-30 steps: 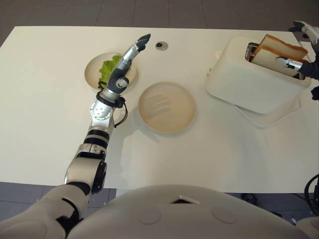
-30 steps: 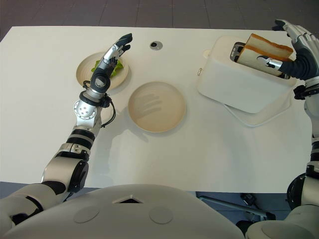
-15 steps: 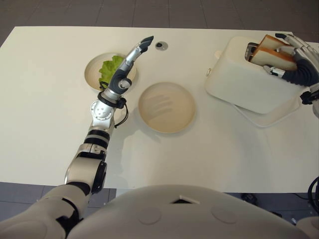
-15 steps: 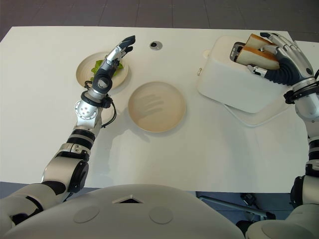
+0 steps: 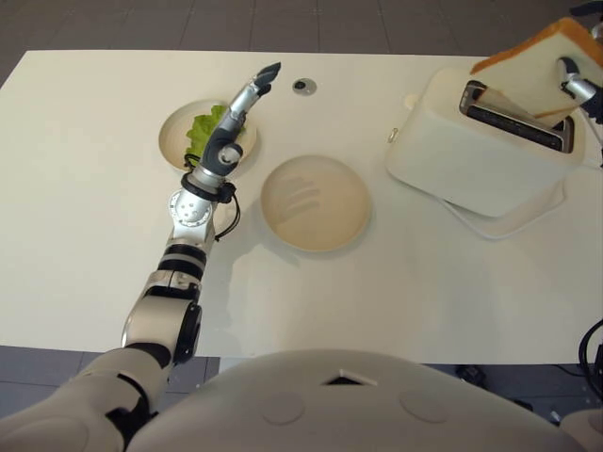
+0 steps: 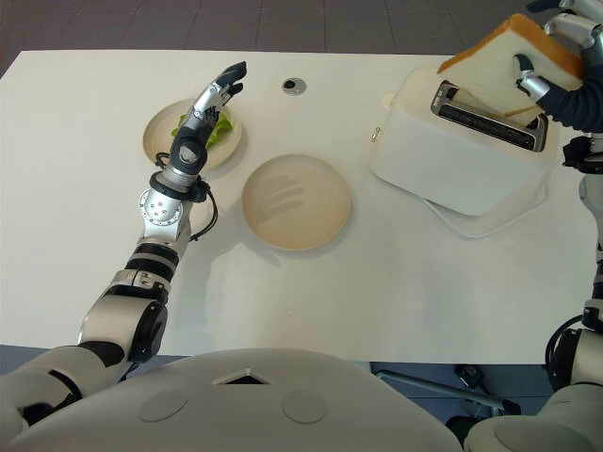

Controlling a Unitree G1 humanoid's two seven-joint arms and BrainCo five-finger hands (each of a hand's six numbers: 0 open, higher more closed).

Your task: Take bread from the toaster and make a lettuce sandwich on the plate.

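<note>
Bread (image 6: 504, 61) sits high at the far right, held tilted over the toaster (image 6: 452, 155), with my right hand (image 6: 573, 94) clamped on its upper right part, thumb on the near face and the other fingers behind the crust.

I judge it light and soft-crumbed. If it is toasted, the faces will be stiffer but brittle, so a hard squeeze would dent or crack it. I'd rather hold it by the crust edges than the middle and keep it fairly flat on the way to the plate (image 6: 252, 179), which lies bare at mid-table.

My left hand (image 6: 203, 108) holds nothing. Its fingers are stretched out straight, above the small dish (image 5: 174, 141) with the lettuce (image 5: 201, 132). That leaf looks limp and thin and will likely tear or fold, so a gentle pinch at its thicker part seems best.

The frame edge cuts off much of the right hand. I can't tell whether I have one slice or two pressed together, whether its lowest corner is clear of the slot, or whether anything remains in the dark slots.
</note>
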